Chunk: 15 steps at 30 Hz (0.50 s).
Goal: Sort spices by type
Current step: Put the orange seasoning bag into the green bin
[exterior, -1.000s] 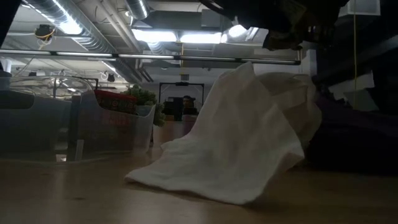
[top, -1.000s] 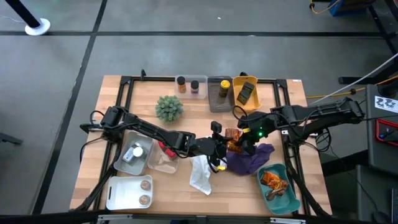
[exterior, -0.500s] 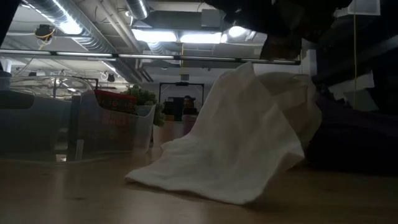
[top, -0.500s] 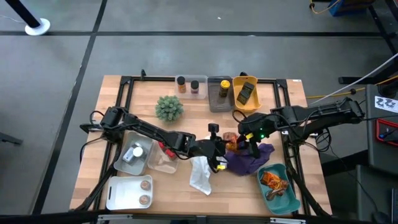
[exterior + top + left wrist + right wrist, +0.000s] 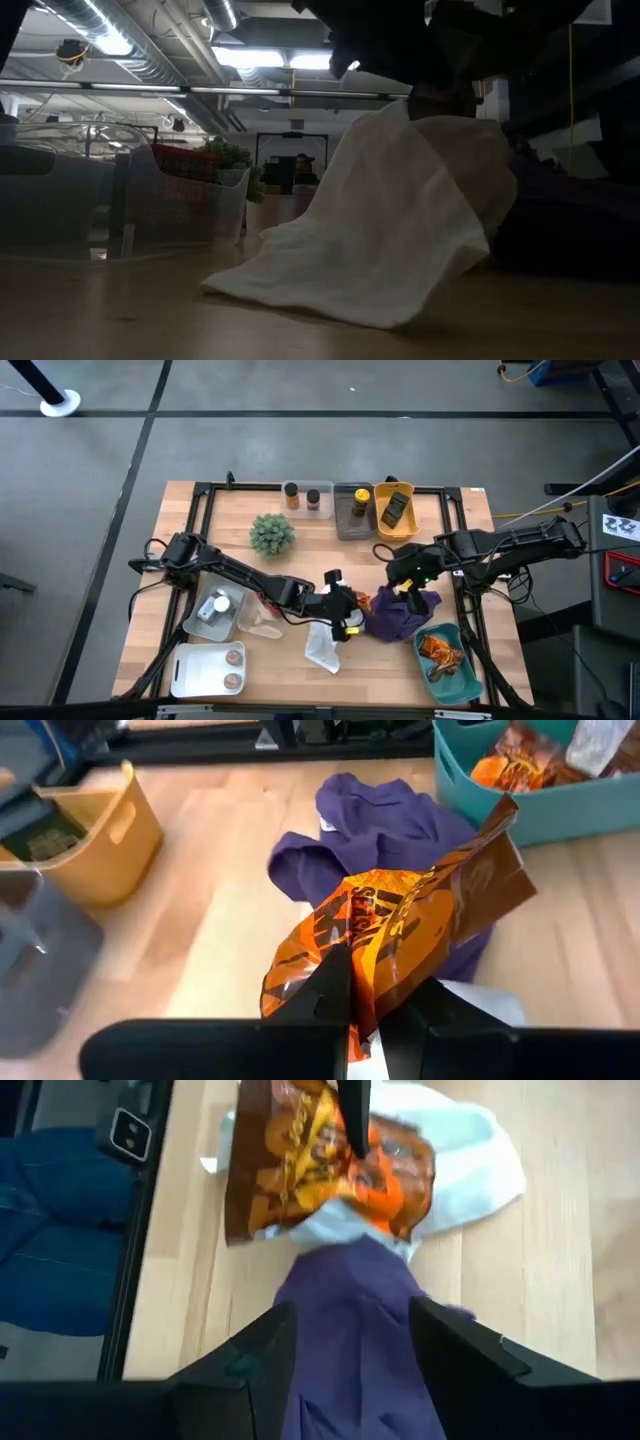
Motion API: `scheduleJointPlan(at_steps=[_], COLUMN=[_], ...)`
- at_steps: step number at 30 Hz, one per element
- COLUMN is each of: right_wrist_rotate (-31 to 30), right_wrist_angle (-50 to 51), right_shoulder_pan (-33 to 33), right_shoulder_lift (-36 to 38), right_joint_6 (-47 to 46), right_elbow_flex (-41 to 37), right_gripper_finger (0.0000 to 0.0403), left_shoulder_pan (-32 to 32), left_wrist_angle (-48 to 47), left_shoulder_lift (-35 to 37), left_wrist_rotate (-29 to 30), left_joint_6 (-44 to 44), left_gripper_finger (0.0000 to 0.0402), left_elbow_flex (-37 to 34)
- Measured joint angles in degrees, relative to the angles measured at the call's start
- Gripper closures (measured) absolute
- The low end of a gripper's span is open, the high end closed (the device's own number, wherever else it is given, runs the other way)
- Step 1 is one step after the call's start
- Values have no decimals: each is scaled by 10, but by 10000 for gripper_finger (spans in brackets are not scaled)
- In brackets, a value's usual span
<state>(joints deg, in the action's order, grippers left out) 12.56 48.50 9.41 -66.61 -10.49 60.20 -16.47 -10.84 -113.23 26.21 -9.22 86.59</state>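
Observation:
An orange-and-brown foil packet sits in my left gripper, which is shut on it near the table's middle. The packet is over the white cloth and the edge of the purple cloth. My right gripper stands open just to the right, over the purple cloth, with nothing between its fingers. The right wrist view shows the packet a little way ahead of it. My left gripper pinches the packet's crumpled end between its two fingers. The fingers slant downward from the table's left. The rest of the packet sticks out beyond the fingertips, tilted, above the purple and white cloths.
A teal bin at the front right holds more orange packets. At the back stand a yellow bin, a grey bin, two jars and a green spiky plant. Clear bins and a white tray lie front left.
My right gripper has let go of the packet and drawn back a little toward the table's right and near edge. My left gripper, shut on the packet, has carried it toward the left and near edge, away from the right gripper.

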Motion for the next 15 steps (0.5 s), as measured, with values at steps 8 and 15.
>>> scheduleJointPlan(at_steps=[8, 15], right_wrist_rotate=[-20, -158], right_wrist_angle=[-54, -88], right_shoulder_pan=[48, 123], right_shoulder_lift=[0, 0], right_joint_6=[22, 31], right_elbow_flex=[0, 0], right_gripper_finger=[207, 207], left_shoulder_pan=[18, 35], left_wrist_angle=[7, 13], left_shoulder_lift=[0, 0], left_wrist_rotate=[-1, -6], left_joint_6=[-59, -70], left_gripper_finger=[389, 381], left_elbow_flex=[0, 0])
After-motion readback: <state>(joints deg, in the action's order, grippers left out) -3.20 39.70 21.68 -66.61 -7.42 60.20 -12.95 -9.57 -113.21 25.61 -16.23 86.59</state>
